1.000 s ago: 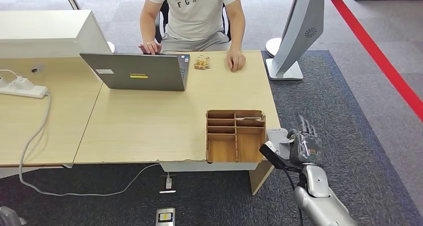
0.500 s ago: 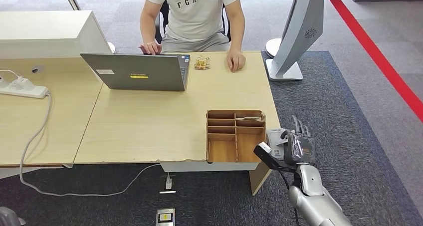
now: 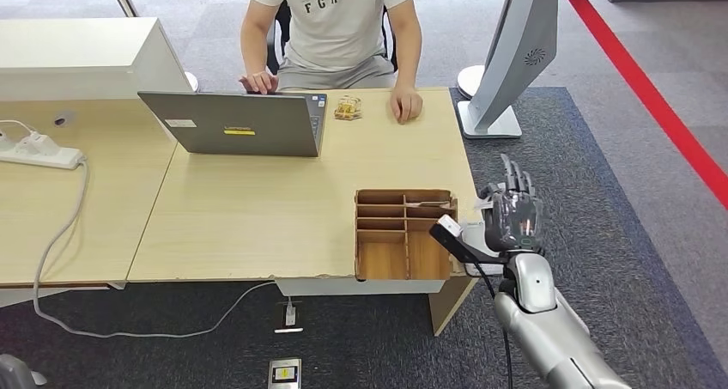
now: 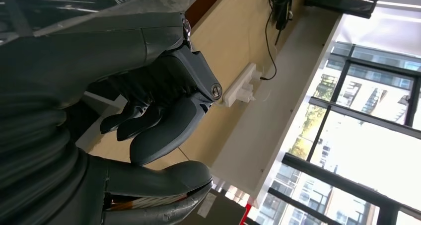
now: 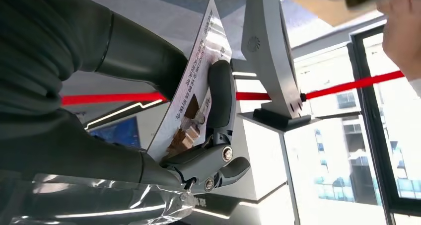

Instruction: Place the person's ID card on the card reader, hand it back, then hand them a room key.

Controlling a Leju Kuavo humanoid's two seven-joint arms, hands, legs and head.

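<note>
The robot's right hand is raised off the right end of the table, just past the edge and above the dark carpet. It holds a card pinched between the thick thumb and the darker fingers; from the wrist the card stands on edge, printed with text and a small picture, and whether it is the ID card or the room key I cannot tell. From above, a sliver of the card shows at the side of the hand nearest the table.

Just beside that hand, at the table's corner, lies a white device, partly hidden by the wrist. Next to it on the table sits a brown wooden organizer with several compartments, something pale lying in one of the back slots.

The left hand hangs low with its fingers curled inward and nothing in them, the edge of the table behind it.

Across the table a person in a white T-shirt sits with one hand at an open grey laptop and the other hand resting flat on the wood, a small wrapped item between them. A white power strip lies on the neighbouring table to the left, and a tall grey kiosk stands on the floor to the right.
</note>
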